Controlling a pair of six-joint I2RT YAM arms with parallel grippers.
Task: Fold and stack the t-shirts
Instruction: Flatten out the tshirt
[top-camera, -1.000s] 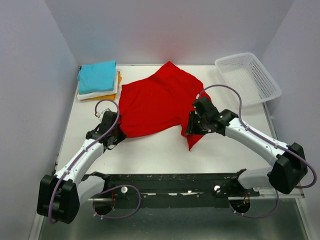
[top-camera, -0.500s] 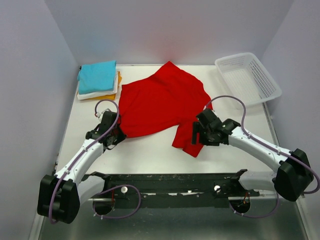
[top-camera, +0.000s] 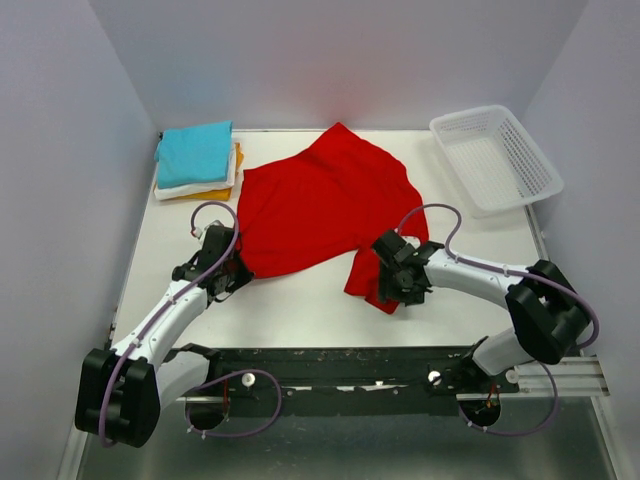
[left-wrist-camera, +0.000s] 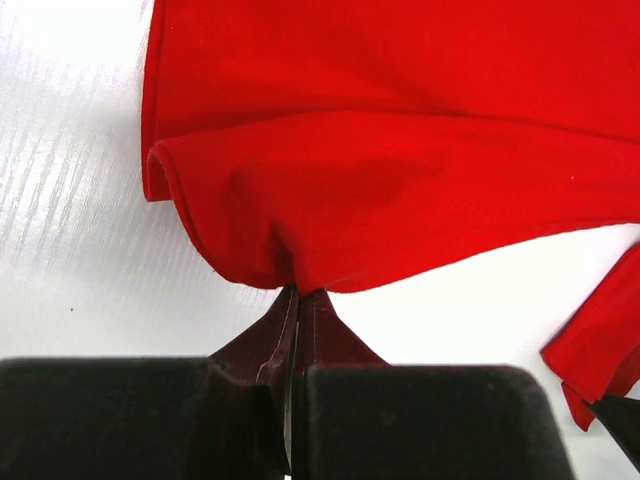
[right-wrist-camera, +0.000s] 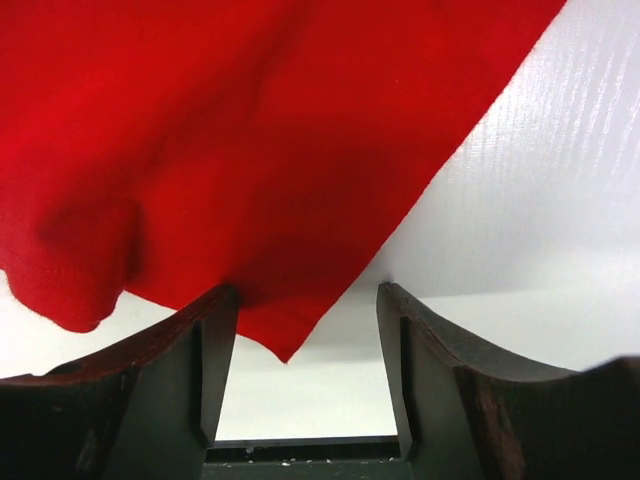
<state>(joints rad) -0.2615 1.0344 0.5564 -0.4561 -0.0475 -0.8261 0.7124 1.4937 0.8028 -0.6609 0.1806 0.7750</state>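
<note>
The red t-shirt (top-camera: 320, 205) lies rumpled mid-way across the table (top-camera: 300, 305), its near-right flap dragged closer over the last second. The left gripper (left-wrist-camera: 297, 297) pinches the left hem. The right gripper (right-wrist-camera: 305, 305), now wide apart, straddles the flap's tip, so spreading likely remains unfinished.

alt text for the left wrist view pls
The left end effector, closed, pinches the near edge of a red t-shirt that spreads across the upper frame. White table shows at left and below the cloth.

White table (top-camera: 300, 300); pale lavender walls (top-camera: 330, 60) on three sides; white basket (top-camera: 495, 158) far right corner.
</note>
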